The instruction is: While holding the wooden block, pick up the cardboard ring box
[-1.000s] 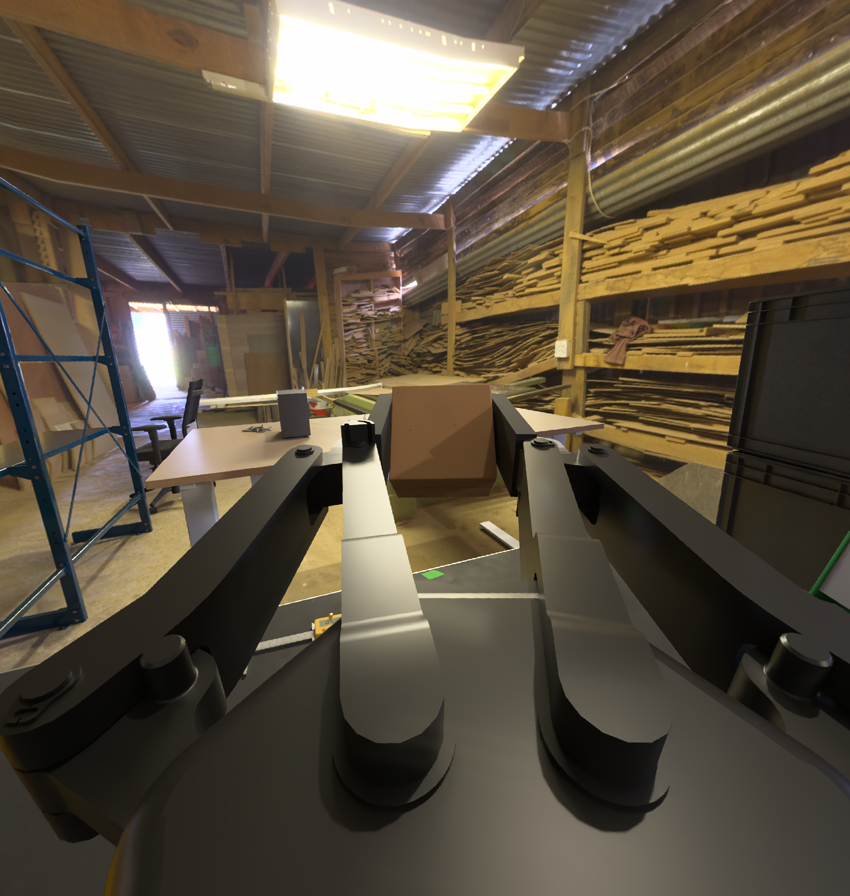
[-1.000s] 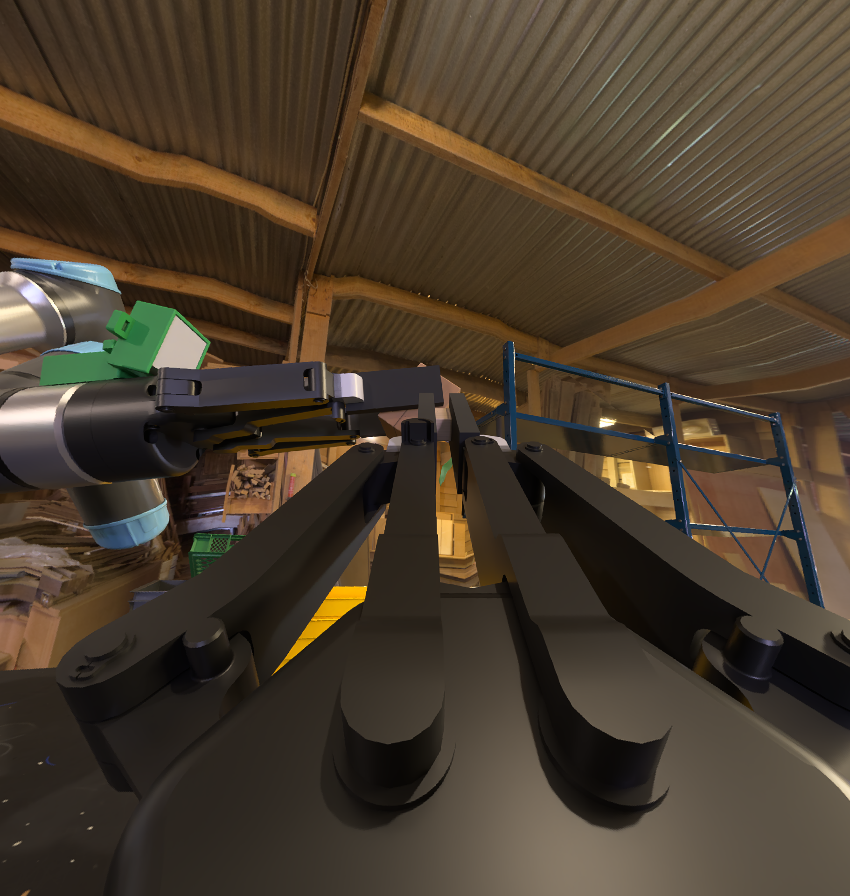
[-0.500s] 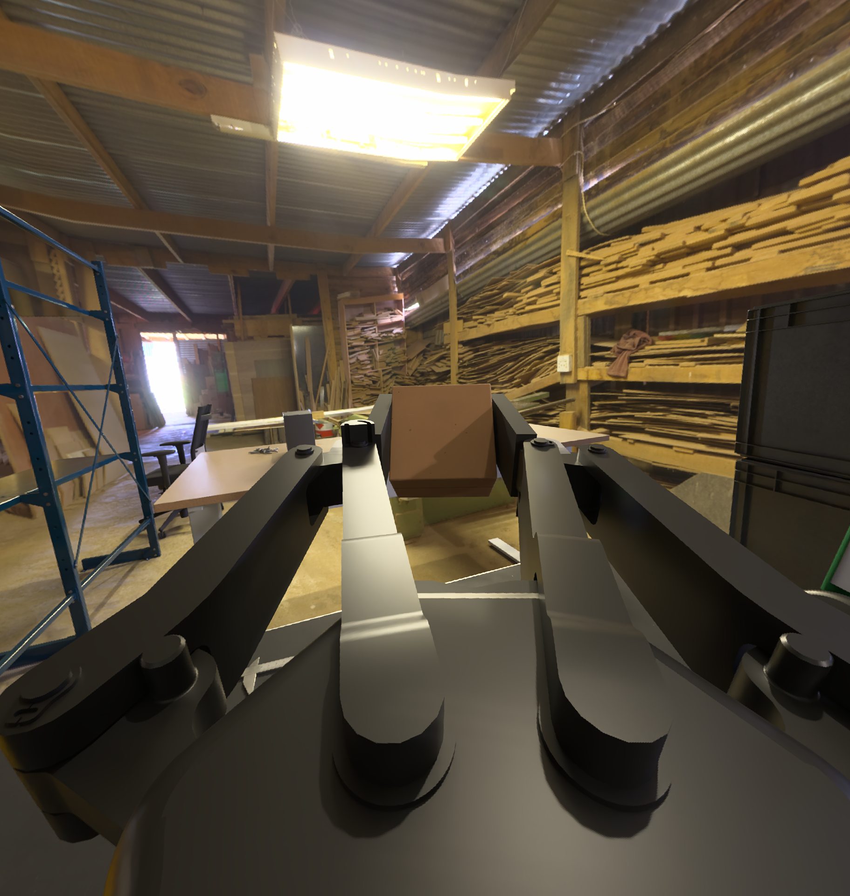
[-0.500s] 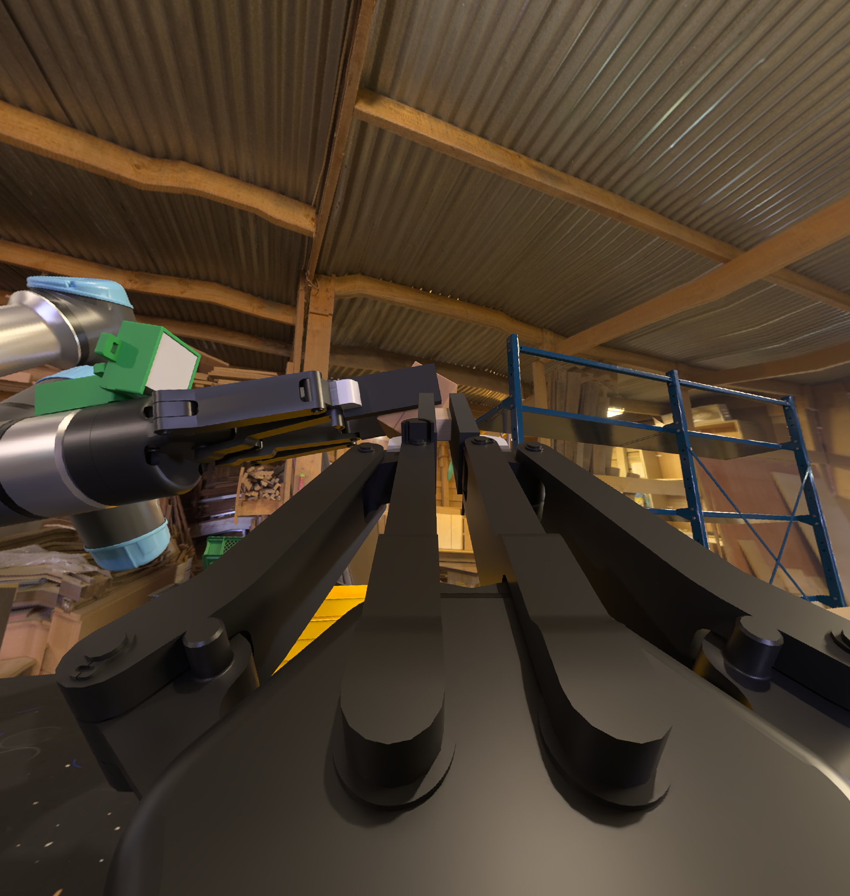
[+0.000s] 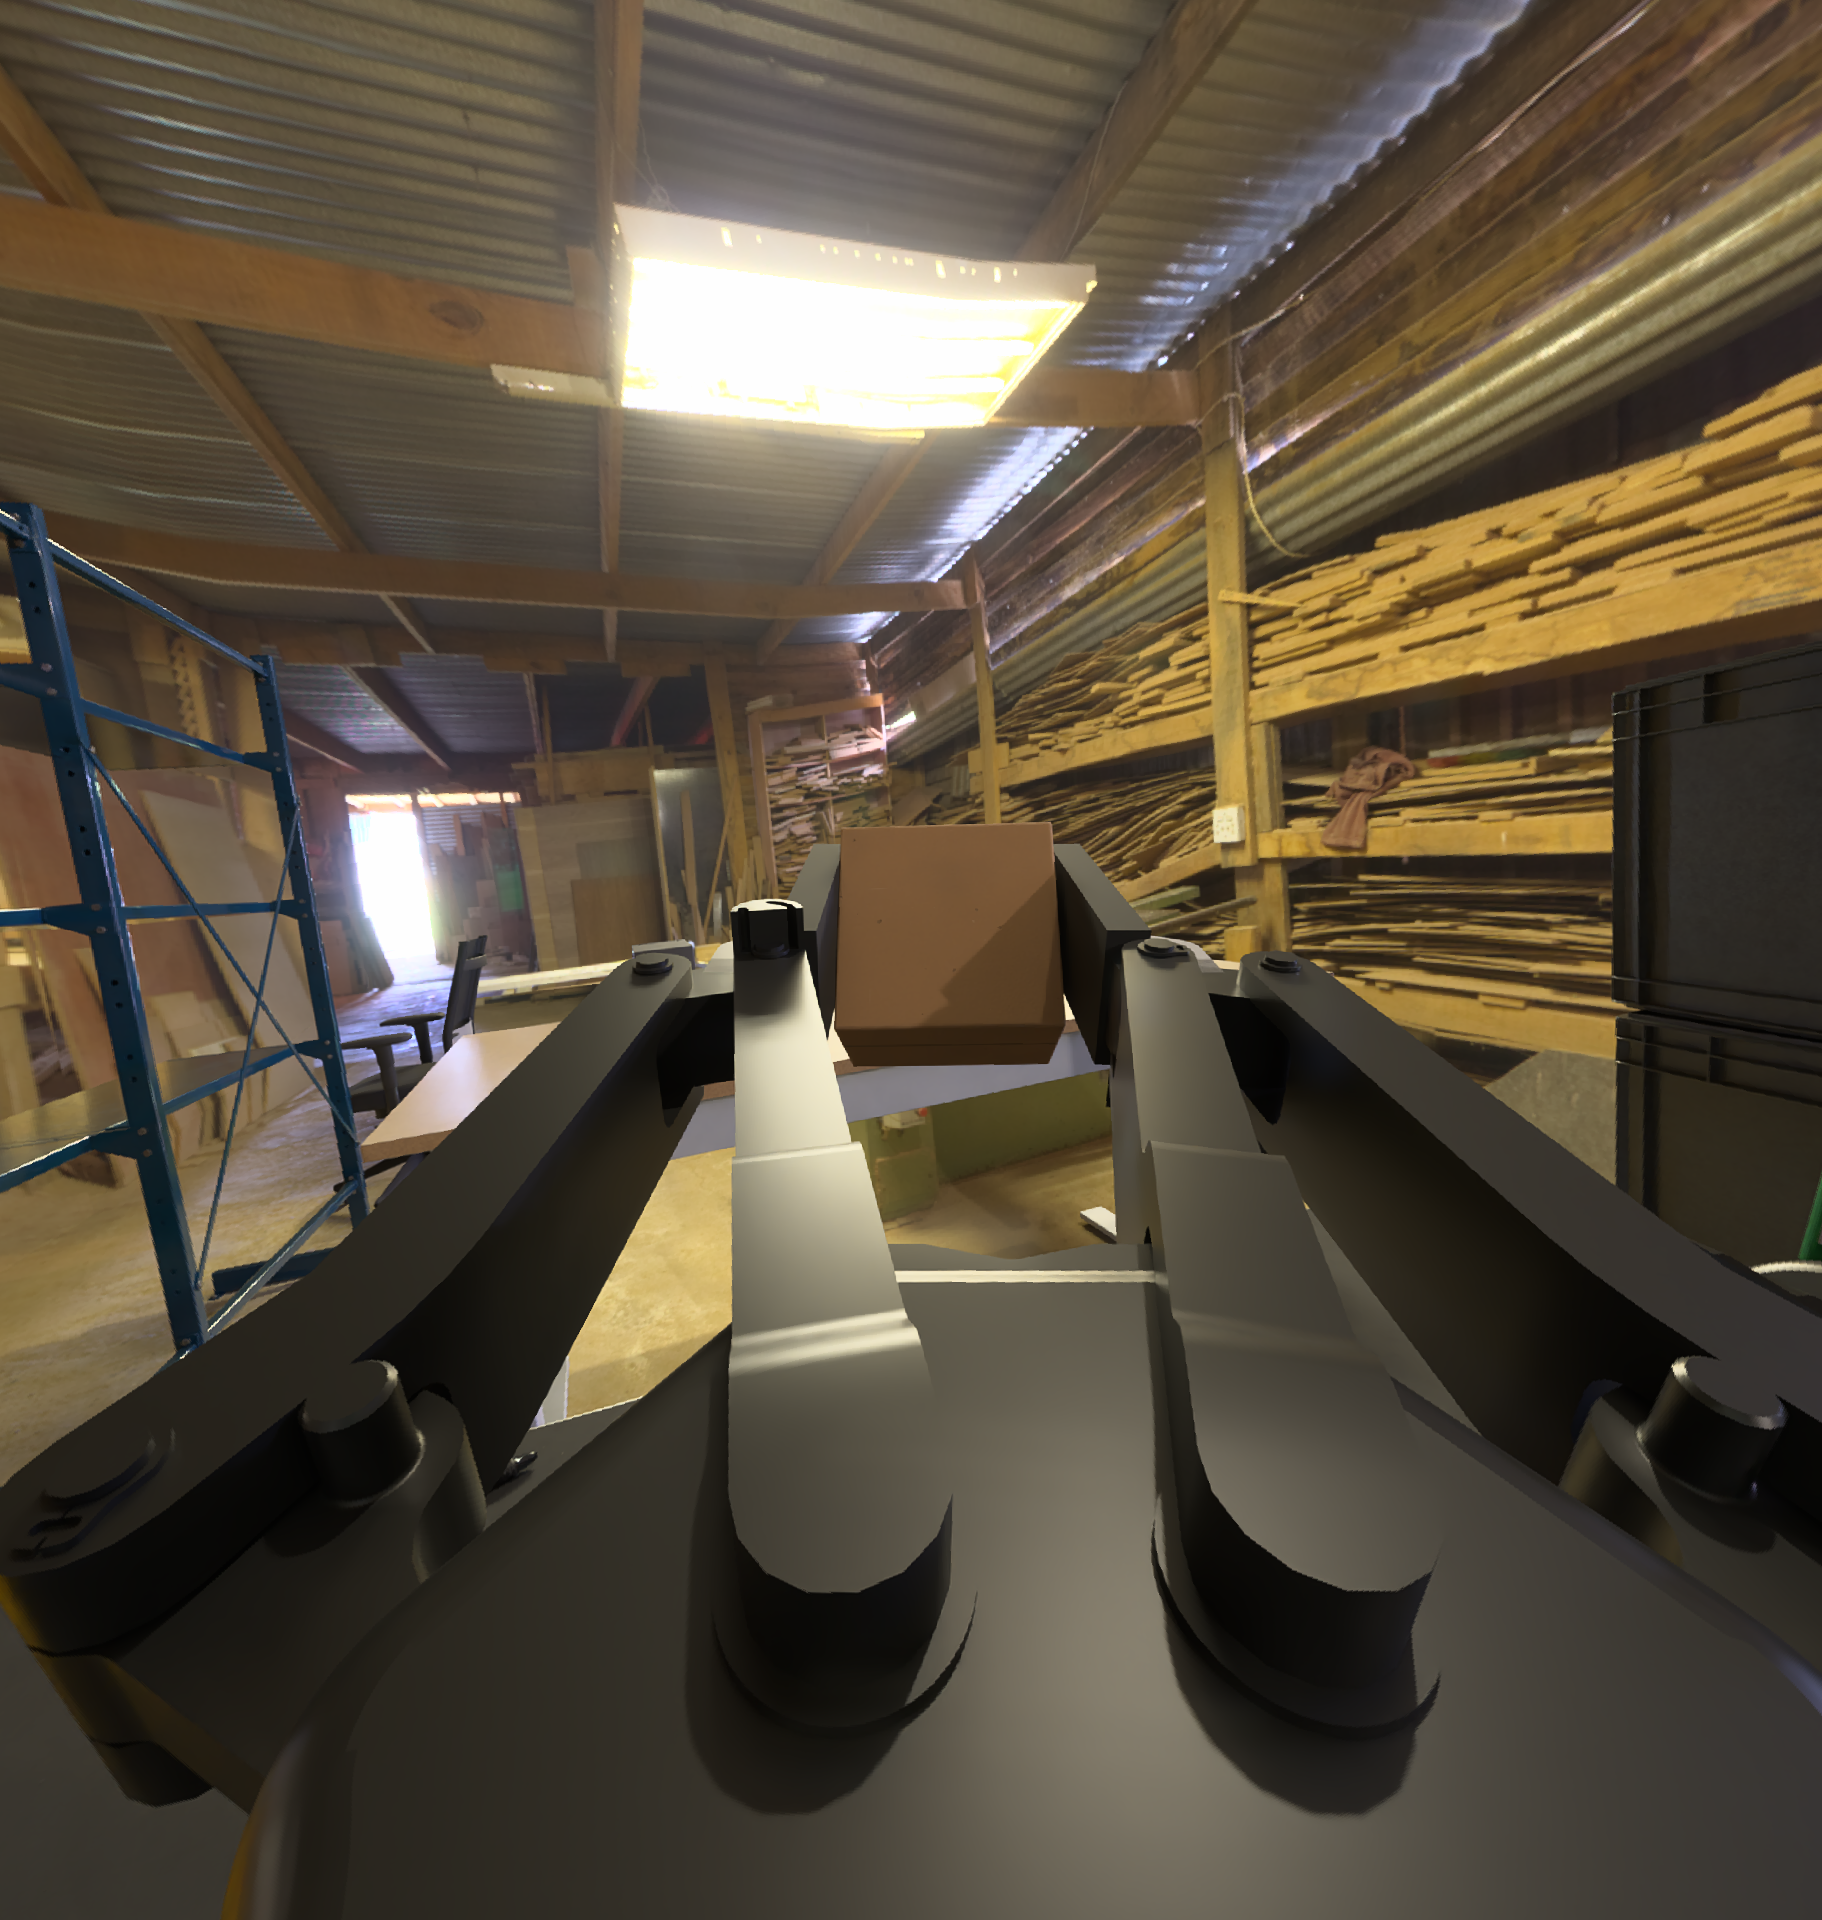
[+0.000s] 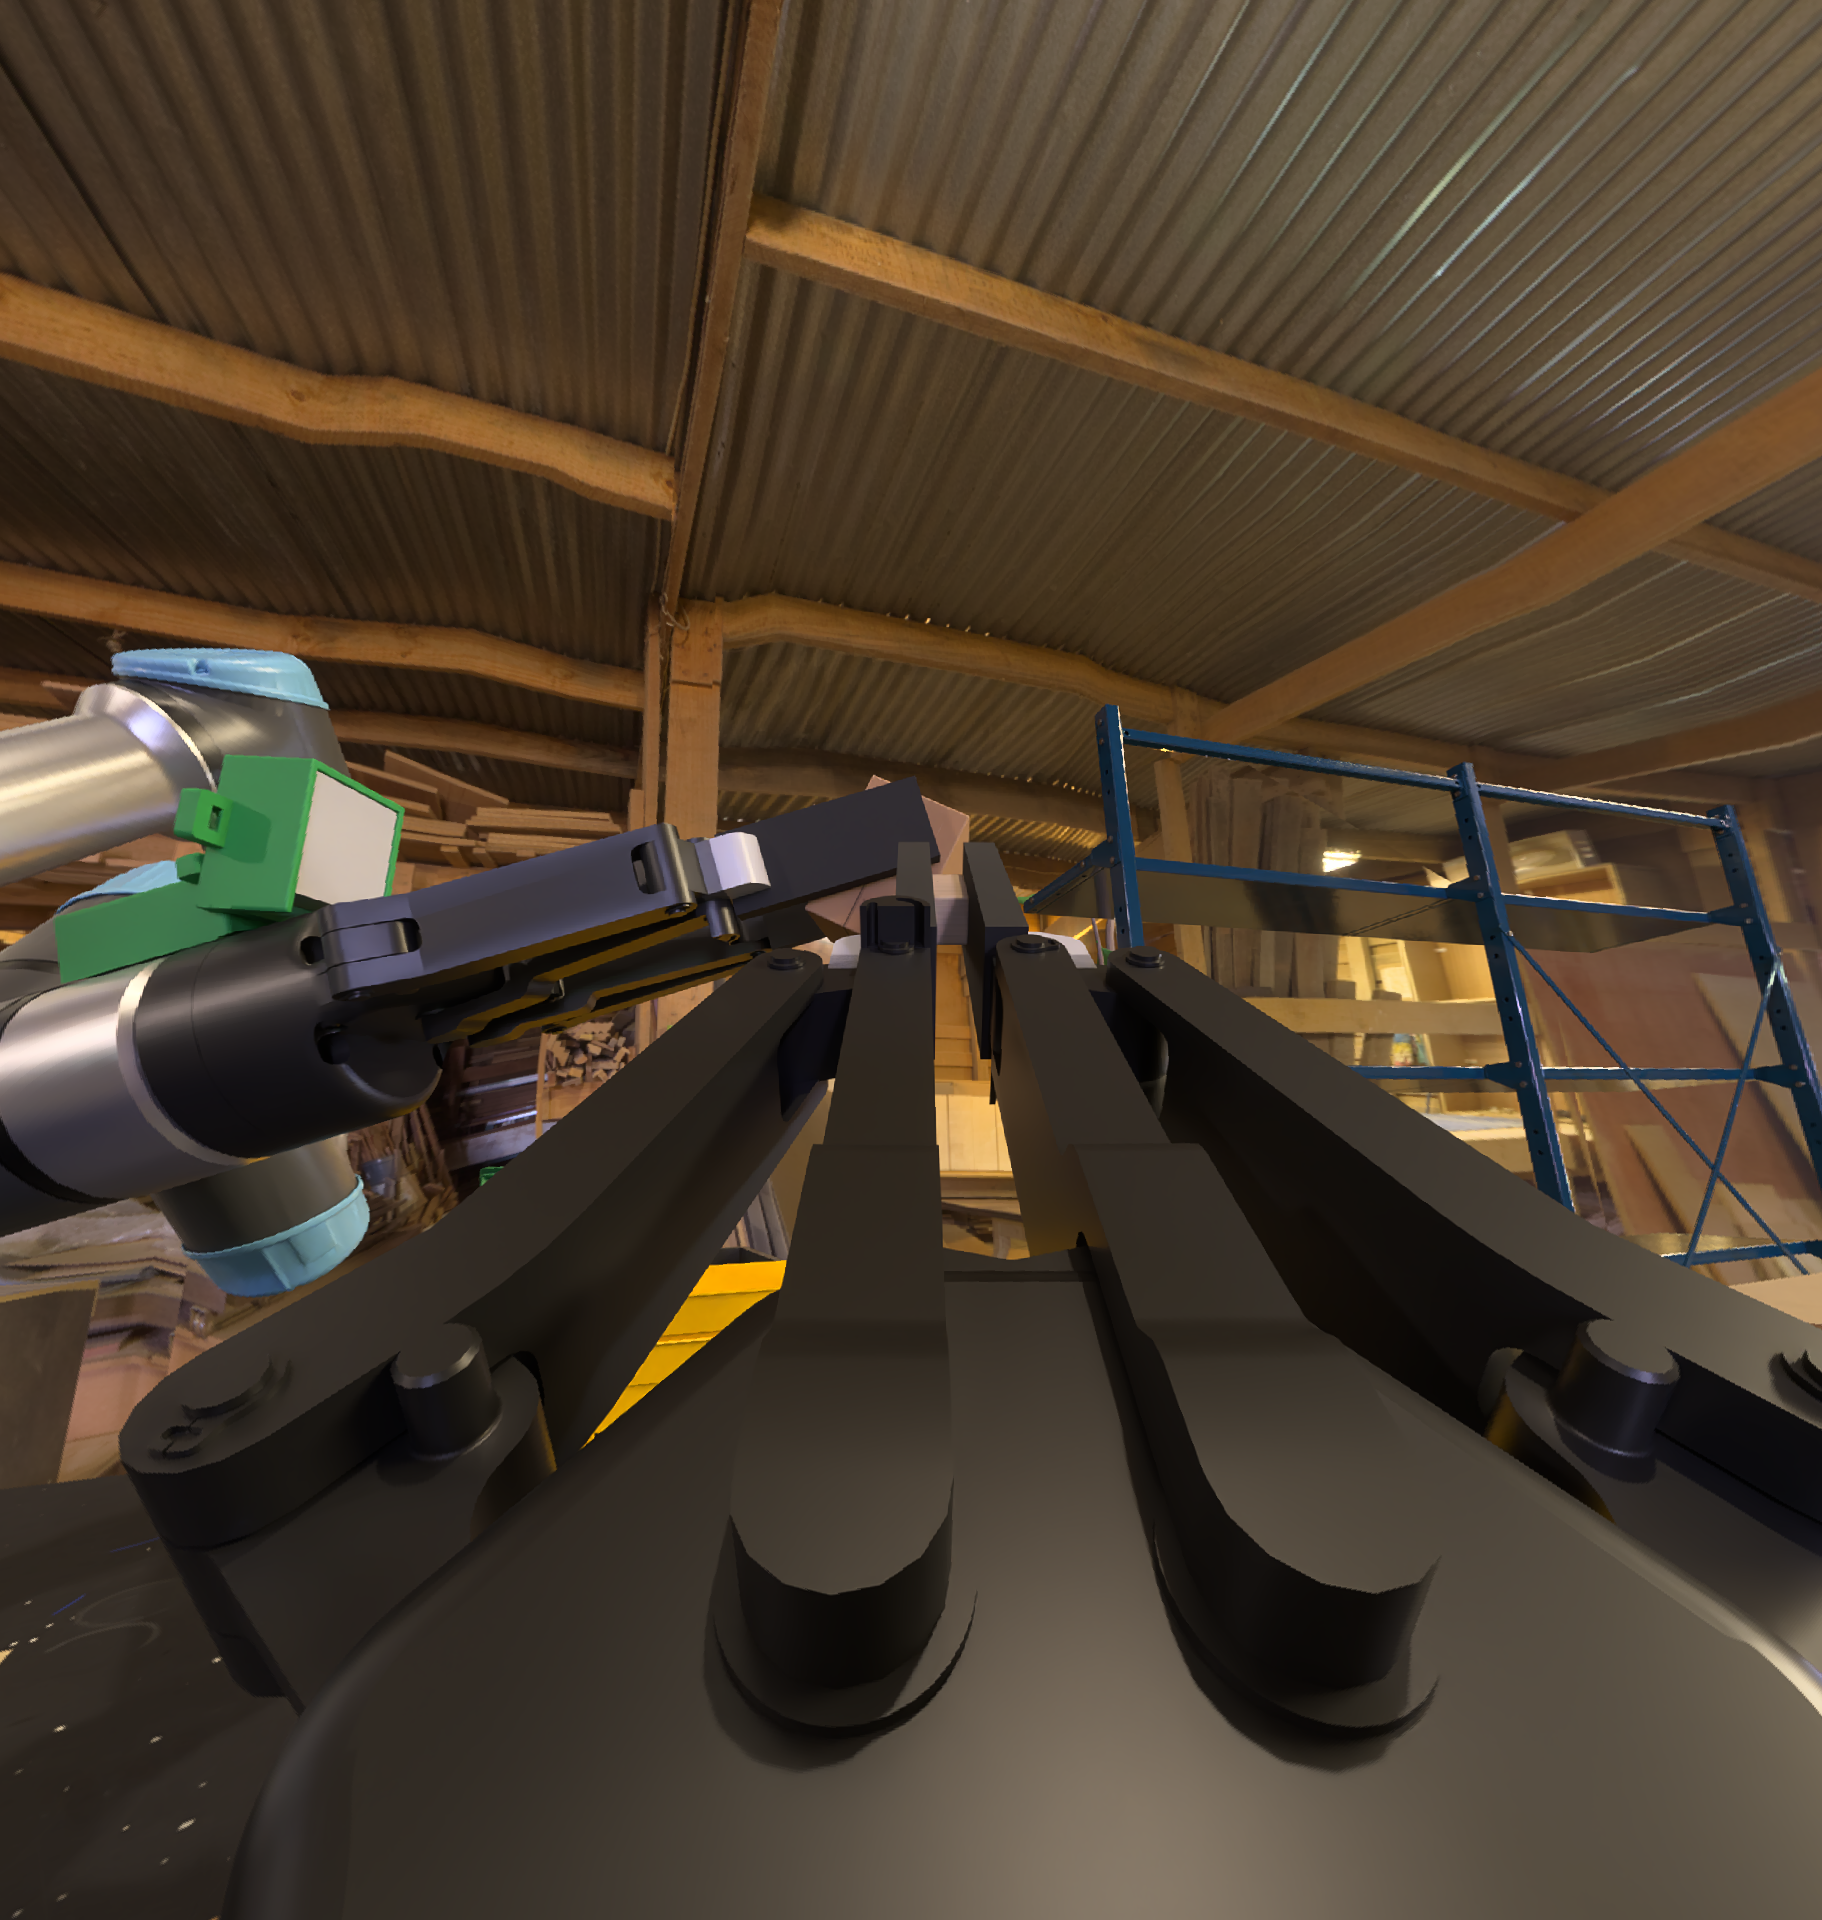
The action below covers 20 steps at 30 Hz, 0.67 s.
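My left gripper (image 5: 948, 914) is shut on the cardboard ring box (image 5: 943, 935), a brown box with a lid seam, and holds it in the air with one black pad on each side. My right gripper (image 6: 946, 883) is nearly closed on a small pale wooden block (image 6: 948, 891), of which only a sliver shows between the fingertips. The right wrist view also shows the left arm coming in from the left, its fingers (image 6: 845, 842) holding the ring box (image 6: 946, 826) just above and behind my right fingertips. Both grippers point roughly level, out across the room.
A blue metal rack (image 5: 107, 935) stands at the left and also shows in the right wrist view (image 6: 1509, 935). Stacked black crates (image 5: 1738, 935) stand close at the right. A desk (image 5: 471, 1070) and a chair stand farther off. Timber shelves line the right wall.
The left wrist view has tilted upward and most of the table has dropped out of its sight. The left gripper has risen and tipped up with the ring box still held. The right gripper's grip is unchanged.
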### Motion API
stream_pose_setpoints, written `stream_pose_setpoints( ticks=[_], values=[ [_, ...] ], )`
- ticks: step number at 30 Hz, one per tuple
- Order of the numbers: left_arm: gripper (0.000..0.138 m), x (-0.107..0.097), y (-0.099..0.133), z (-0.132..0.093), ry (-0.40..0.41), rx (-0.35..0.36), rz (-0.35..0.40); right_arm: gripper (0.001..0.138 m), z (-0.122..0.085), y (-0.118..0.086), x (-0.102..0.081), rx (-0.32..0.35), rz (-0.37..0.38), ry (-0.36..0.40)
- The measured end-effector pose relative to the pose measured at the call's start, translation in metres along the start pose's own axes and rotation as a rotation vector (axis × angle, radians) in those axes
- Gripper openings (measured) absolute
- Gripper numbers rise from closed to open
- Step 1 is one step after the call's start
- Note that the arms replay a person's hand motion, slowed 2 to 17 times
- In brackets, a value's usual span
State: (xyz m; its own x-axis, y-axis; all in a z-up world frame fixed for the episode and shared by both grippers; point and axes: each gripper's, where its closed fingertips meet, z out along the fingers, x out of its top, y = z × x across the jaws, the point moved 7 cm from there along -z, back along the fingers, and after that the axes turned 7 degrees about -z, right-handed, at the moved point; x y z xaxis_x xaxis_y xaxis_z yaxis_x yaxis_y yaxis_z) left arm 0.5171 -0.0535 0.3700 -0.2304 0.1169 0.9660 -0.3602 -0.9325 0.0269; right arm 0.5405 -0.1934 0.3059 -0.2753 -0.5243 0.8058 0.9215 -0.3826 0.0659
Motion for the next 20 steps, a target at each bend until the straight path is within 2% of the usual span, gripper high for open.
stream_pose_setpoints(
  ticks=[6, 20],
  values=[
    [0.052, -0.0001, 0.0022, -0.0009, 0.021, 0.008, 0.012, 0.009, -0.0003, -0.0002, 0.0008, -0.002, 0.005, 0.002],
    [0.052, -0.0011, 0.0067, -0.0042, 0.095, 0.023, 0.062, 0.009, -0.0006, 0.0011, 0.0028, 0.013, 0.091, -0.002]
  ],
)
